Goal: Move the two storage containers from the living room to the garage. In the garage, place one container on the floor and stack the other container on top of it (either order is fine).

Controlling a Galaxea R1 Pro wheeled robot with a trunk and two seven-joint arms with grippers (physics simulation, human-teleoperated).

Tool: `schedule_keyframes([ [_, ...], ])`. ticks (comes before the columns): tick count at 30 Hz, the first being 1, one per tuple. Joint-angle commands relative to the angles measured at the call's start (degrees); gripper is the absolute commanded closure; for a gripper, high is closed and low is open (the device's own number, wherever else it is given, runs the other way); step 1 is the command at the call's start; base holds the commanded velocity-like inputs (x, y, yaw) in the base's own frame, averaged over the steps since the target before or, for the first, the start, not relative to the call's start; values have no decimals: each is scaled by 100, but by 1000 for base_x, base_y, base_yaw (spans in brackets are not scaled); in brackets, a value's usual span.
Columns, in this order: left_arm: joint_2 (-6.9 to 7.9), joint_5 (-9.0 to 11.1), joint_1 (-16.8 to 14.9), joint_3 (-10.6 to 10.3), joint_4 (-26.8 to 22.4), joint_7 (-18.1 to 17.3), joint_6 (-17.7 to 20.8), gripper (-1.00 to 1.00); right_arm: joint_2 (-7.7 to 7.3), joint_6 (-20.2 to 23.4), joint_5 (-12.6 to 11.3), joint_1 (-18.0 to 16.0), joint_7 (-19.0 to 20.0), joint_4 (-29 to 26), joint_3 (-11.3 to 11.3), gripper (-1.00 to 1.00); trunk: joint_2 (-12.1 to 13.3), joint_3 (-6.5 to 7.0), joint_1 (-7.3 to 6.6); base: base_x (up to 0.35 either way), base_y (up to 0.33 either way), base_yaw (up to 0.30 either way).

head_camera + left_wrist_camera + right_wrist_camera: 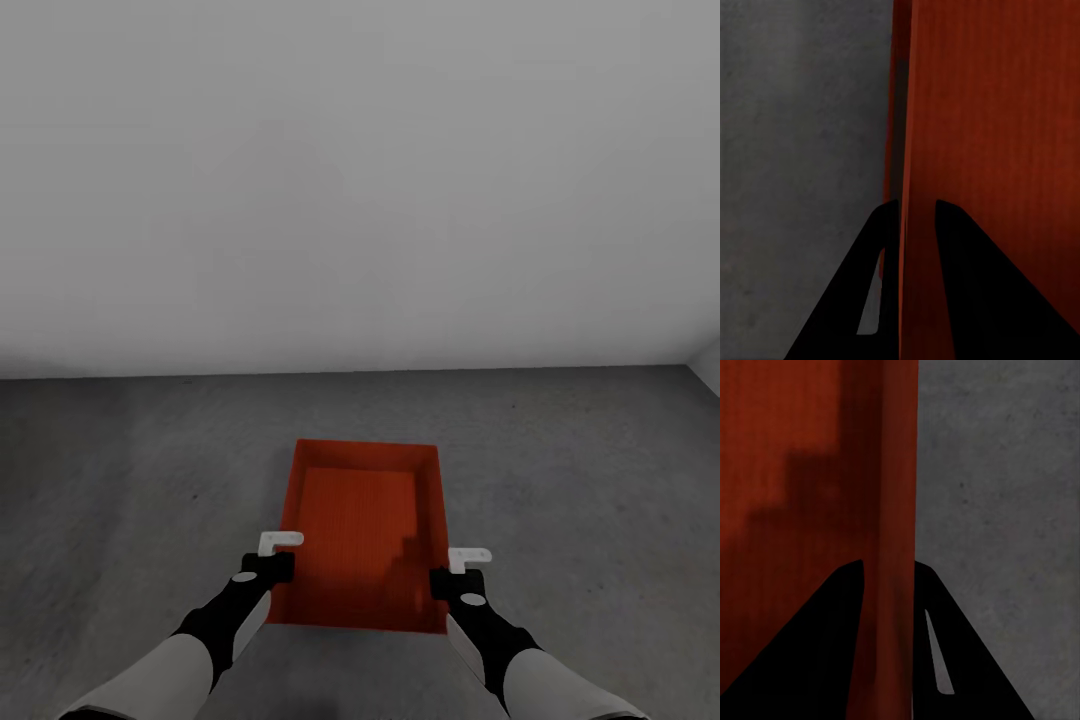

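One storage container (365,520), orange-red, rectangular, open-topped, with low straight walls and a flat bottom; its inside holds nothing but shadow. It lies lengthwise away from the robot, between the two grippers, over the floor (580,470). Whether its base touches the floor or hangs just above it cannot be told.

Left gripper (278,566): black fingers set astride the container's left wall near the robot's end. In the left wrist view the gripper (916,214) has one finger outside the wall and one finger inside, closed upon the container wall (916,112), which runs straight out from between the fingertips. Floor (795,150) lies on the outer side of that wall, container bottom on the inner side.

Right gripper (447,583): black fingers astride the container's right wall, likewise near the robot's end, level with the left gripper. In the right wrist view the gripper (891,566) clamps the wall (896,457), one finger to each face. The container's bottom on the inner side bears a stepped shadow; floor (1005,510) lies on the outer side.

Floor: dark grey, faintly mottled concrete, extending ahead of both grippers to a plain light grey wall (360,180). A second wall (708,365) meets it beyond the right gripper, at the far corner.
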Motion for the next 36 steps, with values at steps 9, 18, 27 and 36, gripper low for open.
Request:
schedule_keyframes([
  [9, 139, 29, 0, -35, -30, 150, -419, 100, 7, -25, -117, -4, -34, 22, -71, 100, -3, -4, 0, 0, 0, 0],
  [18, 127, 190, 0, -36, -54, 150, -417, 100, -8, -25, -117, -4, -34, 20, -79, 100, -3, -4, 0, 0, 0, 0],
  [27, 109, 202, 0, -36, -104, 150, -413, 100, -17, -27, -117, -4, -34, 22, -79, 100, -43, -22, 22, 0, 0, 0],
  [36, 118, 195, 0, -36, -112, 145, -412, 100, -17, -26, -117, -4, -34, 20, -79, 100, -404, -183, 220, 0, 0, 0],
])
